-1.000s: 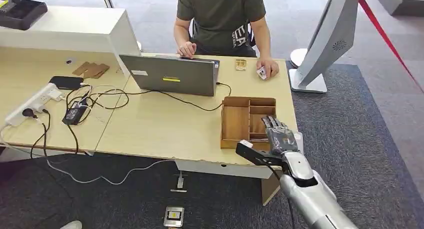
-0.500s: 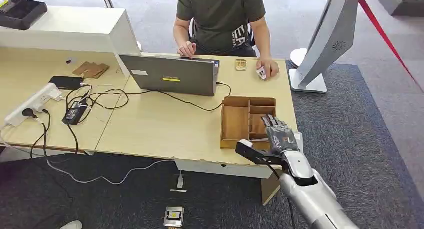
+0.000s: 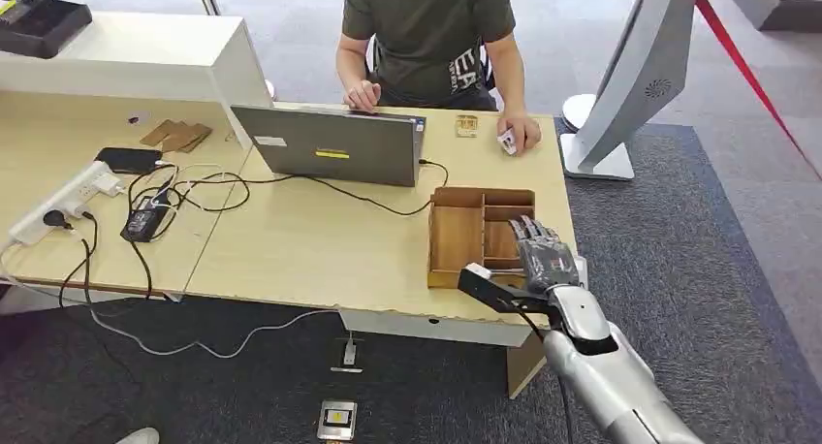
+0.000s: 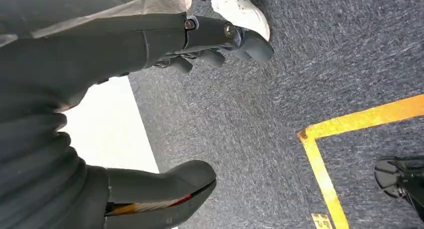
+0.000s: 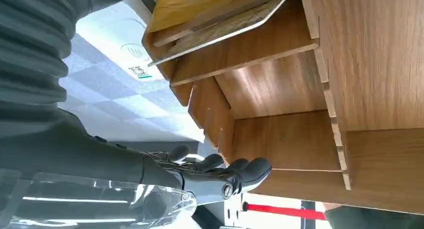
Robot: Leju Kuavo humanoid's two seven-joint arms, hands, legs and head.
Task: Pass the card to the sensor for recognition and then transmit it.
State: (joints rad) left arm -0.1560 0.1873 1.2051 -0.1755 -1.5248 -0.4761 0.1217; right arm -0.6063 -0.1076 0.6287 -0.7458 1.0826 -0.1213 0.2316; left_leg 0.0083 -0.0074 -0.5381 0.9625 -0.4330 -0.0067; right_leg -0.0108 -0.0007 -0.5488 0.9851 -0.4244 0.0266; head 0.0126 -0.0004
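Right hand (image 3: pixel 546 262) over near corner of tray (image 3: pixel 456 233), fingers spread, gripping nothing. Risk: fingers snag tray divider, shove tray along bench (image 3: pixel 300 250). Card (image 5: pixel 220 31) lies tilted in a compartment, between thumb and fingers, not touched. Left hand (image 4: pixel 165 49) hangs over floor, slack, holding nothing.

Flat white sensor (image 5: pixel 117 41) lies just beside the wooden tray (image 3: pixel 456 236) — small white card (image 3: pixel 507 142) sits in the person's hand (image 3: pixel 524 130).
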